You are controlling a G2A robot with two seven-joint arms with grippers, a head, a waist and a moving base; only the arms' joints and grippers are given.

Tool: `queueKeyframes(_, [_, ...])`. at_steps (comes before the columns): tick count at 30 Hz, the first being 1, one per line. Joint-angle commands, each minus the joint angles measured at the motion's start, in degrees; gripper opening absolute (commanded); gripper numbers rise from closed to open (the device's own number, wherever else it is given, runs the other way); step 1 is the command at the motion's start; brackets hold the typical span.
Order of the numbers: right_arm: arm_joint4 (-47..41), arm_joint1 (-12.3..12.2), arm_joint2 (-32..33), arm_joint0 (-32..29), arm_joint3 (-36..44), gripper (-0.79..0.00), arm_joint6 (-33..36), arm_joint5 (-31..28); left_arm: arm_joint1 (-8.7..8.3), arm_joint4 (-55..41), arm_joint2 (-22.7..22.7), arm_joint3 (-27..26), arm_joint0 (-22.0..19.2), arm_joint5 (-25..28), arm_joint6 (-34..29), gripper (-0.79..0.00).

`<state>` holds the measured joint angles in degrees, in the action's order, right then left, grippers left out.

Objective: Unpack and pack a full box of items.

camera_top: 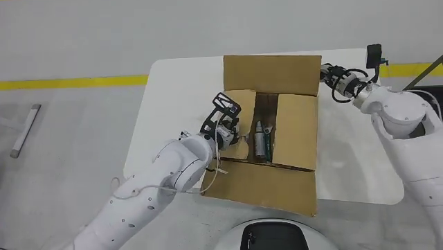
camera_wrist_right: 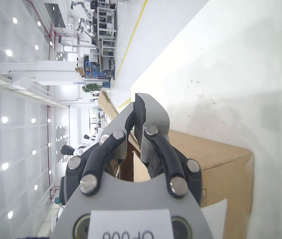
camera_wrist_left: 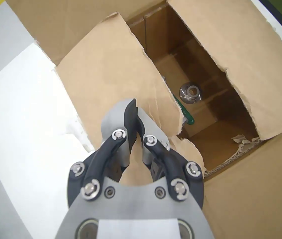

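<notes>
White table (camera_top: 173, 97) carries the box (camera_top: 263, 184), its flaps spread. The left claw (camera_wrist_left: 134, 108) sits over the left flap (camera_wrist_left: 106, 70) with its fingers drawn all but together; whether cardboard is pinched between them cannot be told. The right claw (camera_wrist_right: 138, 105) is at the right corner of the far flap (camera_top: 271, 73), closed, seemingly on that flap's edge. Down in the box lie a metal part (camera_wrist_left: 190, 92) and, just beside it, a green tool (camera_wrist_left: 187, 116). Unpacking looks barely begun, with the flaps being held aside. The next move likely calls for the left claw to open and draw back left over the left flap.
</notes>
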<state>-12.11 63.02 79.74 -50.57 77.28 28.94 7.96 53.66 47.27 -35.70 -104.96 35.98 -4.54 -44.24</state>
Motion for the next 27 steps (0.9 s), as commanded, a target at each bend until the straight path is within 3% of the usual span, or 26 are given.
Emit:
queueKeyframes(1, [-1.61, 0.09, 0.36, -0.14, 0.01, -0.785, 0.12, -1.24, 0.25, 0.35, 0.13, 0.23, 0.12, 1.82, -0.34, -0.785])
queueKeyframes(8, [-3.94, 0.07, 1.54, -1.52, 1.64, -0.785, 1.21, -4.61, 1.06, 1.41, -0.73, 0.62, 0.51, 3.52, -0.71, -0.773])
queueKeyframes(9, [-4.35, 0.04, 1.87, -1.86, 2.10, -0.785, 1.45, -5.30, 1.15, 1.61, -0.95, 0.68, 0.61, 3.50, -0.73, -0.480])
queueKeyframes(10, [-4.52, -0.01, 2.20, -2.23, 2.64, -0.785, 1.68, -5.97, 1.21, 2.23, -1.29, 0.72, 0.65, 3.18, -0.67, -0.360])
queueKeyframes(11, [-4.62, -0.06, 2.48, -2.62, 3.10, -0.785, 1.90, -6.36, 1.27, 2.46, -1.55, 0.61, 0.86, 3.02, -0.73, -0.360])
queueKeyframes(12, [-4.78, -0.11, 2.77, -2.97, 3.63, -0.785, 2.23, -6.87, 1.30, 2.50, -1.97, 0.55, 1.00, 2.92, -0.91, 0.000])
queueKeyframes(19, [-5.49, -0.42, 4.59, -6.10, 8.40, -0.785, 3.26, -8.86, 0.69, 3.56, -6.10, -1.04, 2.88, 4.65, -2.67, 0.000])
queueKeyframes(24, [-4.01, -0.74, 5.92, -8.65, 12.19, -0.785, 4.13, -11.60, -0.50, 3.20, -12.46, -4.47, 6.67, 1.07, -2.91, 0.000])
queueKeyframes(27, [-1.76, -0.97, 6.07, -10.01, 13.99, -0.785, 5.50, -13.05, -1.50, 3.66, -16.62, -7.17, 9.47, 1.65, -3.90, 0.000])
